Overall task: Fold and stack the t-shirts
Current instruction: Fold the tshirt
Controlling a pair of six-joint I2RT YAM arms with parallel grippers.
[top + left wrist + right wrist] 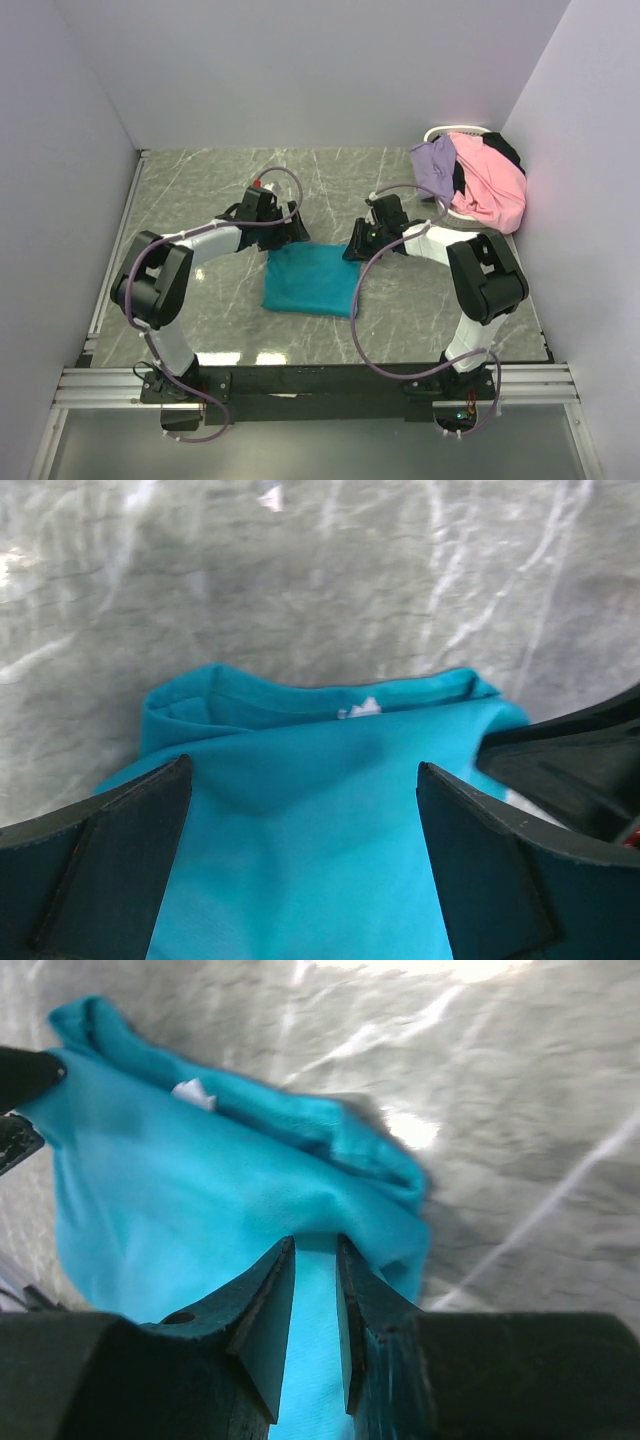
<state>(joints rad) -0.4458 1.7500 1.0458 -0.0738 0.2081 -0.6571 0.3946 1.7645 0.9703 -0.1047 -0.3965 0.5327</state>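
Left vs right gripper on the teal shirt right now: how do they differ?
The left gripper stands wide open, with its jaws straddling the teal t-shirt and pinching nothing. The right gripper is nearly closed, with teal cloth pinched between its jaws. The left gripper sits at the shirt's far left corner, the right gripper at its far right corner. Both are low over the same shirt's far edge.
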